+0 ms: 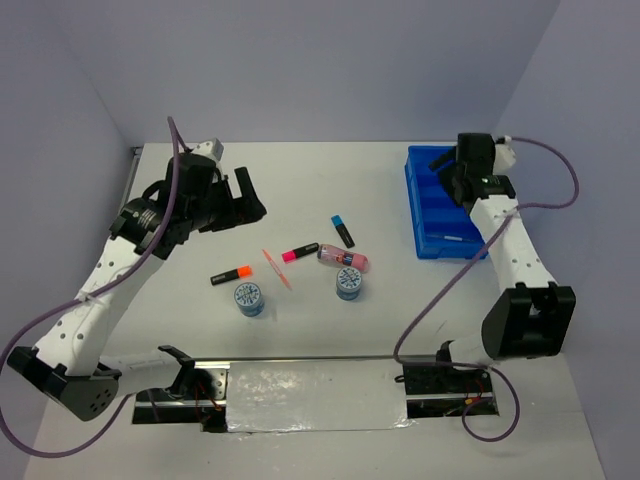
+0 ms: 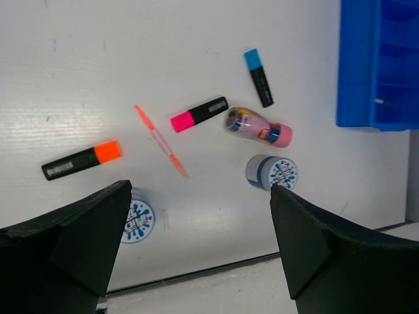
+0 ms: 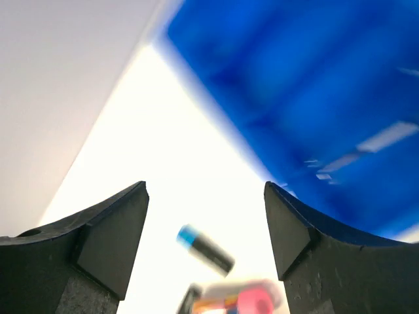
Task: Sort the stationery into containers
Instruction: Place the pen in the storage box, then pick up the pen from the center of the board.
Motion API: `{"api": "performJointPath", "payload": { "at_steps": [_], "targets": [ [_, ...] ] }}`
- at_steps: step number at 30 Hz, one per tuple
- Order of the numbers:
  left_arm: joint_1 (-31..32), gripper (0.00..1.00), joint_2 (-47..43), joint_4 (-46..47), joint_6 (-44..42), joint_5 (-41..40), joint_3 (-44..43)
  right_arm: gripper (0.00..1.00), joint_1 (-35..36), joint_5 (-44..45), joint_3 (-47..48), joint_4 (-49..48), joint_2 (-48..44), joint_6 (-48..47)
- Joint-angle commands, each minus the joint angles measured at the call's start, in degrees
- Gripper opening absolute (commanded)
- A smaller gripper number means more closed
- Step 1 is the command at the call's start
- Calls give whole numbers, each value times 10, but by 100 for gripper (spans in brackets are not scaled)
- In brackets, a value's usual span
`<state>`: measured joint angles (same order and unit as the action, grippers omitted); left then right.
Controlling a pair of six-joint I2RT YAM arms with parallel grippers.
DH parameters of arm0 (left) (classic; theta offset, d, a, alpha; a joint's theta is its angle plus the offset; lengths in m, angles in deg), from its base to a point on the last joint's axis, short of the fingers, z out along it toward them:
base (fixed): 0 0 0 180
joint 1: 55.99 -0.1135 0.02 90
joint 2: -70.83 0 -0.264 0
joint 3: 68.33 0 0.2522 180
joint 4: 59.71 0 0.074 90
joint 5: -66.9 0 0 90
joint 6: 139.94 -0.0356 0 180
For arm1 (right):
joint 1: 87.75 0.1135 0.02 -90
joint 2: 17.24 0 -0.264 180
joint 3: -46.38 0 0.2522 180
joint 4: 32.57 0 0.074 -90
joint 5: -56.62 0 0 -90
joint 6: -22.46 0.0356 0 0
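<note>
The stationery lies loose mid-table: an orange-capped highlighter [image 1: 230, 273], a pink-capped one [image 1: 299, 251], a blue-capped one [image 1: 343, 230], a pink patterned tube [image 1: 343, 258], two blue-white discs [image 1: 249, 298] [image 1: 350, 283] and a thin orange pen [image 1: 277, 268]. The blue divided tray [image 1: 432, 215] sits at the right. My left gripper [image 1: 245, 205] hovers open, high over the items, holding nothing [image 2: 200, 190]. My right gripper [image 1: 450, 175] is over the tray's left edge, open and empty [image 3: 204, 186]. The right wrist view is blurred, showing the blue highlighter [image 3: 205, 248] and the tube [image 3: 249, 301] beyond its fingers.
In the left wrist view the tray [image 2: 376, 65] is at the top right, with the tube [image 2: 258, 127] and one disc [image 2: 272, 173] nearest it. A shiny metal strip [image 1: 315, 395] runs along the near edge between the arm bases. Walls close in left and right.
</note>
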<state>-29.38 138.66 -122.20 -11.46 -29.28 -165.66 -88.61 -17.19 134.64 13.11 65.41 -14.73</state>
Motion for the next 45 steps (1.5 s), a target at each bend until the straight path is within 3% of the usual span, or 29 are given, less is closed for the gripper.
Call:
{"api": "performJointPath", "payload": {
  "at_steps": [1, 2, 5, 8, 12, 17, 19, 20, 25, 27, 31, 34, 38, 45],
  "targets": [
    [-5, 99, 8, -43, 41, -38, -12, 78, 92, -99, 44, -36, -43, -205],
    [-6, 99, 9, -43, 42, -36, -9, 78, 169, -91, 43, -28, -46, -271],
    [-6, 99, 12, -52, 51, -37, -10, 78, 316, -49, 23, 10, -60, -303],
    [-7, 99, 21, -86, 63, -67, -26, 71, 447, 8, -22, 22, -72, -233],
    [-11, 99, 35, -134, 91, -99, -52, 68, 574, 119, -45, 70, -55, -114],
    [8, 99, 36, -113, 82, -42, -26, 68, 595, 111, -57, 54, -41, -94],
    [44, 99, 45, -120, 105, -73, -19, 70, 588, 119, -47, 49, -49, -125],
    [76, 99, 47, -124, 112, -87, -17, 69, 585, 114, -46, 39, -54, -149],
    [79, 99, 38, -116, 171, -98, 17, 61, 579, -44, -60, -61, -24, -333],
    [67, 99, 37, -152, 202, -126, 2, 53, 579, -63, -50, -65, 5, -369],
    [20, 99, 16, -197, 231, -158, -11, 51, 577, -87, -10, -108, 100, -402],
    [-52, 99, -11, -190, 208, -148, -4, 51, 578, -110, 55, -96, 187, -415],
    [-95, 99, -16, -196, 152, -135, -19, 52, 577, -100, 142, -65, 282, -424],
    [-111, 99, -42, -179, 111, -94, 5, 53, 563, -93, 213, -33, 377, -417]
  ]
}}
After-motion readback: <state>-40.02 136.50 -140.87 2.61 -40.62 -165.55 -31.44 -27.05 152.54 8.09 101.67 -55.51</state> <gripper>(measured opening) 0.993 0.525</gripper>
